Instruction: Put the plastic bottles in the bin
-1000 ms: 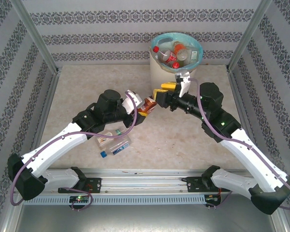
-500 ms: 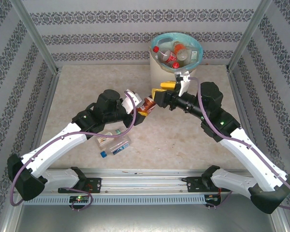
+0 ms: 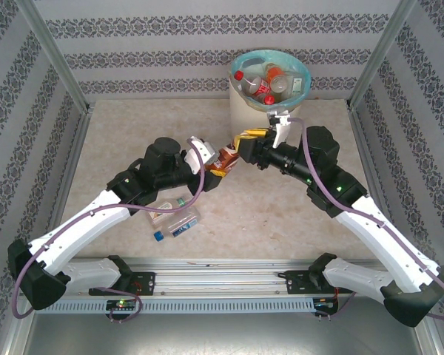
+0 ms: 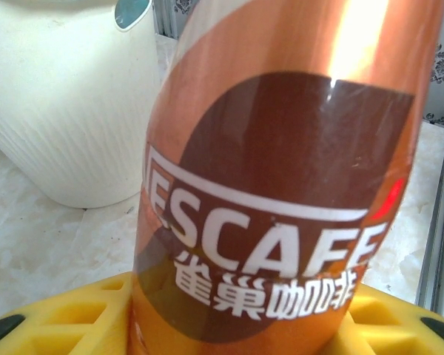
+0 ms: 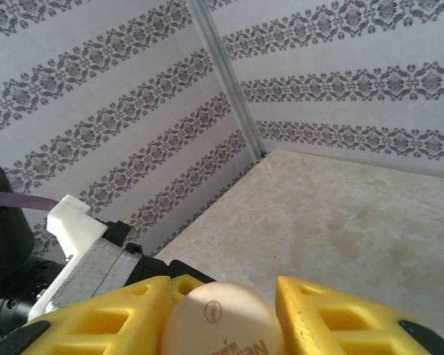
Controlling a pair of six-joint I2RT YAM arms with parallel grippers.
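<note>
A brown and orange Nescafe bottle (image 3: 226,157) hangs above the table between both arms, just in front of the bin (image 3: 243,112). My left gripper (image 3: 215,167) is shut on its body; the label (image 4: 281,185) looms large between the yellow fingers (image 4: 52,314). My right gripper (image 3: 241,146) meets it from the other side, and its yellow fingers (image 5: 318,310) press both sides of the cream cap (image 5: 220,319). The cream-white bin, lined with a blue-green bag, holds several bottles (image 3: 266,83). Two more bottles lie on the table: a clear one with a blue cap (image 3: 179,225) and one with a green cap (image 3: 166,208).
The bin's ribbed white wall (image 4: 59,111) stands close behind the held bottle. Patterned walls and metal posts (image 3: 55,55) enclose the marble table (image 3: 259,214). The left arm's wrist (image 5: 81,248) sits across the bottle from the right gripper.
The brown bottle and both grippers have barely moved. The right gripper's fingers have drawn in around the cap end.
</note>
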